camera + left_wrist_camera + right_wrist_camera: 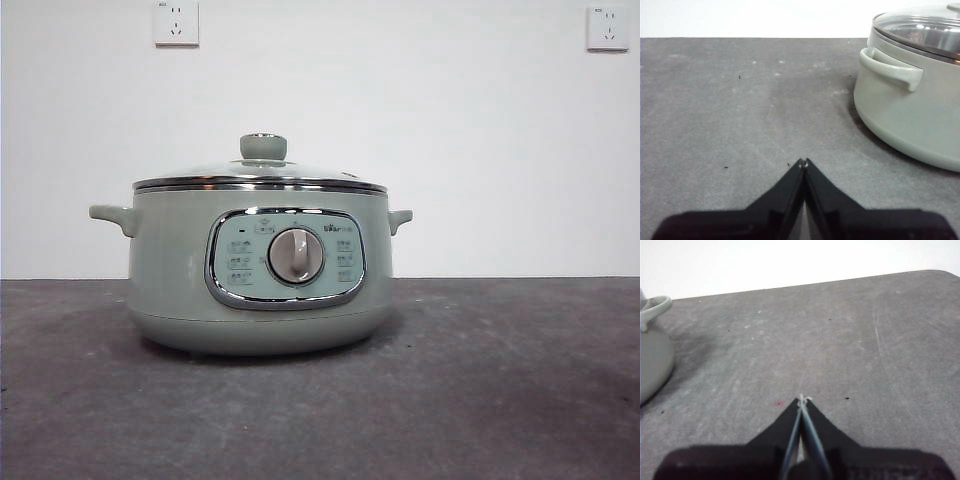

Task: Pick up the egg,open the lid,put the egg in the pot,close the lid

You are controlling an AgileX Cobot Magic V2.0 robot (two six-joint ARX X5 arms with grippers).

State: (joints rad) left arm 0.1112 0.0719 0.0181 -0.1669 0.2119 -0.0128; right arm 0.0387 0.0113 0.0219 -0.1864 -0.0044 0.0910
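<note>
The pale sage-green pot (260, 270) stands in the middle of the grey table in the front view, control panel and silver dial facing the camera. The glass lid (262, 172) with its green knob sits closed on the pot. No egg shows in any view. My left gripper (803, 161) is shut over bare table, with the pot (912, 100) and one of its side handles a short way off. My right gripper (803, 399) is shut too, over bare table, with only the pot's edge (652, 357) and handle in sight. Neither arm appears in the front view.
The grey tabletop (500, 380) stretches around the pot. A white wall with two power sockets (176, 22) stands behind it. The table's rounded far corner (940, 274) shows in the right wrist view.
</note>
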